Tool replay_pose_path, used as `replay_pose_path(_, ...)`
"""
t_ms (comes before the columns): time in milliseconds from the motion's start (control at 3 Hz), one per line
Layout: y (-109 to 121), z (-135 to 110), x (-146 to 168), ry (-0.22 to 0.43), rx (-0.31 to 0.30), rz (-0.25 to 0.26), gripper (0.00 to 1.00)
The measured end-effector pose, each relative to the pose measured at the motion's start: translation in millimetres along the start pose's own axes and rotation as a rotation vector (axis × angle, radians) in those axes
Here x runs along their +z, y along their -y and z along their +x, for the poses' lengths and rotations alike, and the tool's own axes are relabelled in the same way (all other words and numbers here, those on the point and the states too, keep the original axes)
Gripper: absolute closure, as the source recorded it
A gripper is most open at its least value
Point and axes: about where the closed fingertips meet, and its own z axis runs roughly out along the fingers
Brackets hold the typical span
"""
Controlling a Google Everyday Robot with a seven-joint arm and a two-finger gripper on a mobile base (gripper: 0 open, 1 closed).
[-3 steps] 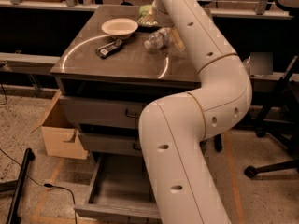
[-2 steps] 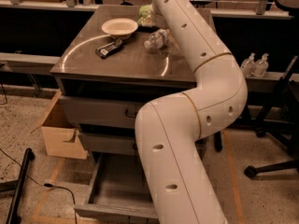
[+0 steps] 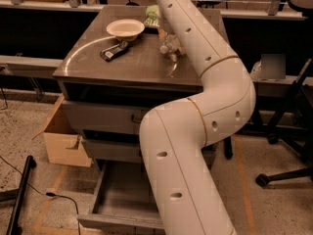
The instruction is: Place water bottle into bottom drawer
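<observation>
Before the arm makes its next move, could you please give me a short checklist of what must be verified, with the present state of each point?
1. Bottom drawer pulled open: ok.
2. Drawer floor free: ok where visible; the arm hides its right part.
3. Water bottle located: ok, on the cabinet top, partly behind the arm.
4. Claw located: ok, at the water bottle, partly hidden behind the arm.
5. Bottle held: cannot tell.
6. Bowl and dark flat object apart from the bottle: ok.
</observation>
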Motion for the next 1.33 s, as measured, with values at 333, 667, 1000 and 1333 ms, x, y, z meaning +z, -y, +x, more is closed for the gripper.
replay_pose_path(333,-6,3,0,0.001,-0.002,-0.005,0.64)
replay_pose_path(667,-10,4,-13,0.03,0.017,0.022,0.86)
replay_pose_path(1000,-23,7,-39,0.102,0.08,0.093,1.0)
replay_pose_path(1333,-26,-3,-63,0.226,0.059,0.215,1.0)
